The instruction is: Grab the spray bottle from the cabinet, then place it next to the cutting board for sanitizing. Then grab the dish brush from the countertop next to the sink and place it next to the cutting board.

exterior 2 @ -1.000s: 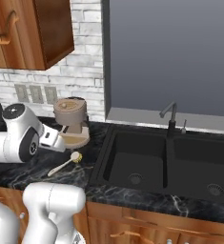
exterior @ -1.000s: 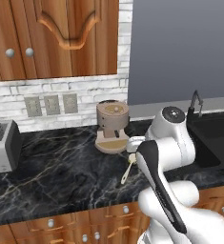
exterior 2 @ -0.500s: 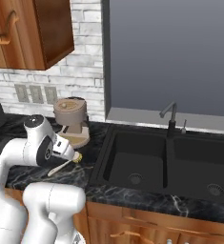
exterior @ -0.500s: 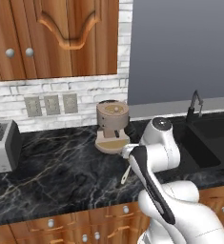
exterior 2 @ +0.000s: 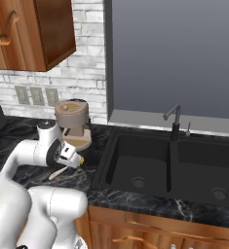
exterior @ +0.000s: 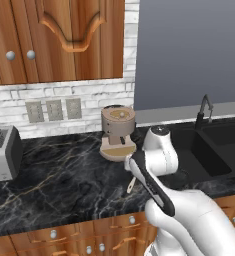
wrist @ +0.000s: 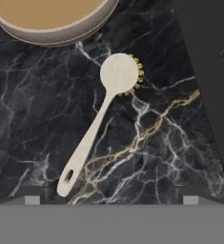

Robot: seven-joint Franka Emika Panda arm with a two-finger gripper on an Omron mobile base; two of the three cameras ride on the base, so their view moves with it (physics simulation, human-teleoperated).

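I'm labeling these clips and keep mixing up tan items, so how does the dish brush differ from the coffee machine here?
The dish brush lies flat on the countertop; the coffee machine stands upright against the wall. The dish brush is slim, with a round head and thin pale handle; the coffee machine is a bulky round body on a wide base. The brush is far smaller. Both are pale tan and rest on the black marble beside the sink.

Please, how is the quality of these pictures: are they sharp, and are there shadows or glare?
Hand view: dish brush sharp, lit evenly, almost no shadow on the countertop. Left base view: soft, coffee machine slightly blurred, no glare. Right base view: sink very dark, little detail.
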